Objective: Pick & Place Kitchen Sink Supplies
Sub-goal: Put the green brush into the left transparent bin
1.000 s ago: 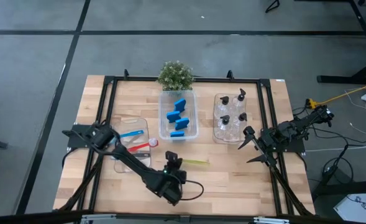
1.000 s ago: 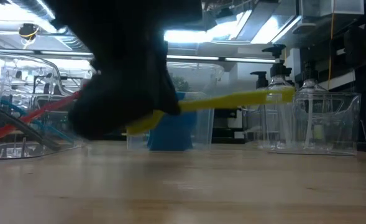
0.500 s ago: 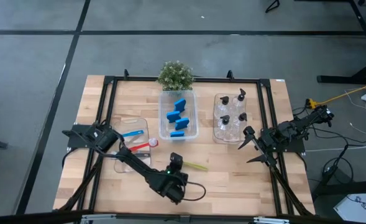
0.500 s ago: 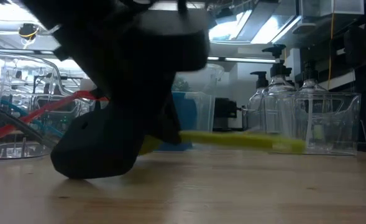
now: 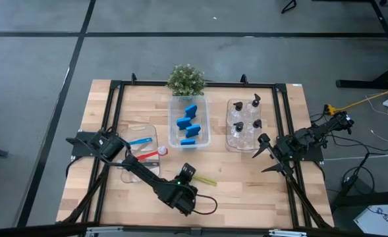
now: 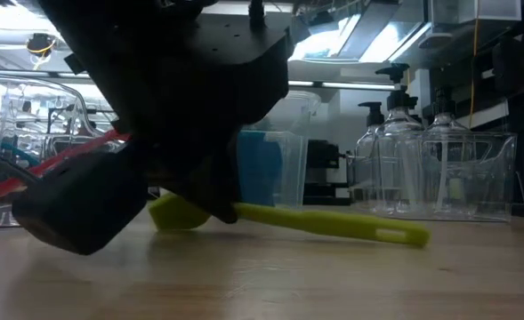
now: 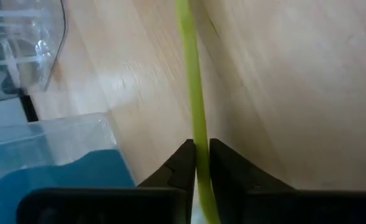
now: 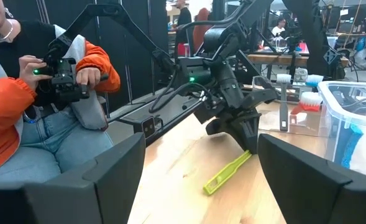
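A yellow-green brush (image 6: 333,222) slants over the near middle of the table, and my left gripper (image 5: 188,174) is shut on it. Its free end (image 6: 404,235) lies on the wood; its head (image 6: 174,213) sticks out behind the fingers. The red and blue brushes (image 5: 144,148) lie in the clear bin at the left. Several blue sponges (image 5: 188,125) fill the middle bin, and pump bottles (image 5: 246,122) stand in the right bin. My right gripper (image 5: 265,155) waits open at the table's right side. My left gripper pinches the brush's handle near its head end (image 7: 198,134) between its two fingers (image 7: 184,163). The fingers slant down from the near left and lie across the handle. The brush tilts, its held end raised and its free end (image 8: 215,183) on the table.
A potted plant (image 5: 186,79) stands at the far edge behind the sponge bin (image 5: 205,139). Black frame rails (image 5: 111,118) run along both sides of the table. A seated person (image 8: 21,93) holding controllers is beyond the table. Bare wood (image 5: 246,191) lies at the near right.
My left gripper has sunk toward the table and rolled about its own axis, still shut on the brush. The brush, held roughly level and clear before, now tilts with its free end down on the wood.
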Tool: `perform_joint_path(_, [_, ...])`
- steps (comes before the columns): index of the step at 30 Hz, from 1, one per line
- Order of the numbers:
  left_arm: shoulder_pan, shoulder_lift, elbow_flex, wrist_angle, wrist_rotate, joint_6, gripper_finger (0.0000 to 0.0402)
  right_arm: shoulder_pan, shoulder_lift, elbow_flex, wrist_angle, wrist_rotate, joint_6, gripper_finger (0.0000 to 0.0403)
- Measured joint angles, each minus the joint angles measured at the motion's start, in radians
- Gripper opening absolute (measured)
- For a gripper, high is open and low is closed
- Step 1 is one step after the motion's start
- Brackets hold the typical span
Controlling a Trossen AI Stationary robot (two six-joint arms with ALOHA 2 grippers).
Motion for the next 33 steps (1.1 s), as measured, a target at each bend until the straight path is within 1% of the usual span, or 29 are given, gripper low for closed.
perform_joint_path(7, [-0.001, -0.002, -0.003, 0.011, 0.033, -0.031, 0.0075, 0.0, 0.0, 0.0, 0.0, 0.001, -0.002, 0.0308])
perform_joint_path(13, [-0.001, -0.002, -0.003, 0.013, 0.026, -0.053, 0.0101, 0.0, 0.0, 0.0, 0.0, 0.0, -0.002, 0.0308])
perform_joint_path(22, [-0.004, -0.002, -0.001, 0.012, 0.015, -0.08, 0.0104, 0.0, 0.0, 0.0, 0.0, 0.0, -0.002, 0.0308])
perform_joint_path(33, [-0.025, -0.001, 0.043, -0.052, 0.078, -0.177, 0.0104, 0.0, 0.0, 0.0, 0.0, 0.0, -0.001, 0.0308])
